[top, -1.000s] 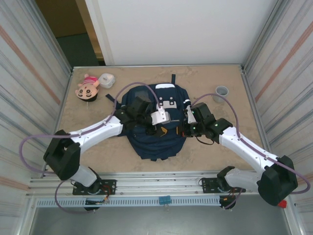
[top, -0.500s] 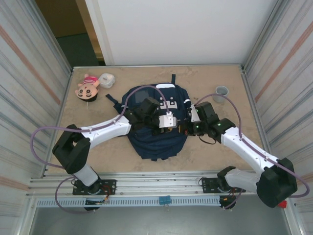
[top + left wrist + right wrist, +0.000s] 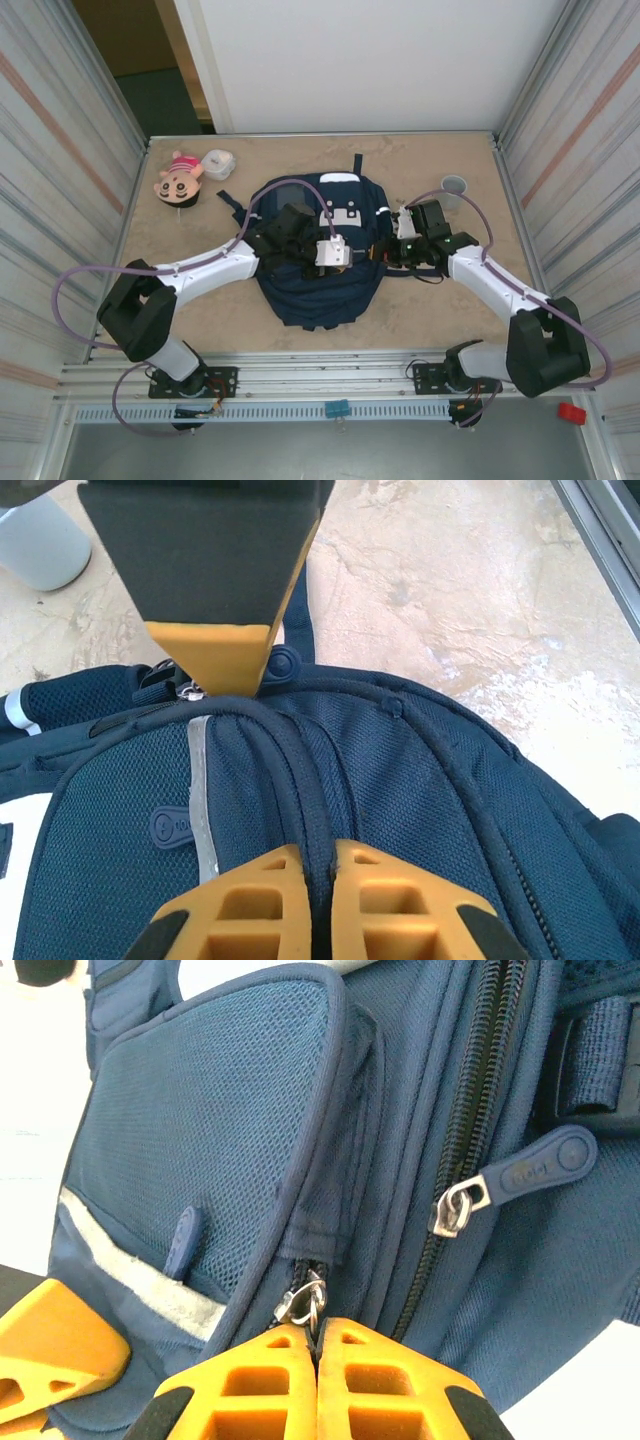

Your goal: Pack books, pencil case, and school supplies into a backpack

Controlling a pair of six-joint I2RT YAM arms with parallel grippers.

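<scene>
backpack: navy, mesh weave, darker piping. Pale grey stripe just left of left tool. Grey square patch and white patch with two dark squares beyond it. Both tools have orange-yellow fingers; same on right tool. Zip pull up-right of right tool: navy tab, silver slider. table: sandy beige, marbled. cup beyond right tool: grey. doll head: pink, brown hair. arms: white/black, purple cables.

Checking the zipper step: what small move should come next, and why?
Probably the right gripper should open and let go of the metal zipper pull it is shut on; the left gripper pinches the backpack seam, bracing the fabric.
</scene>
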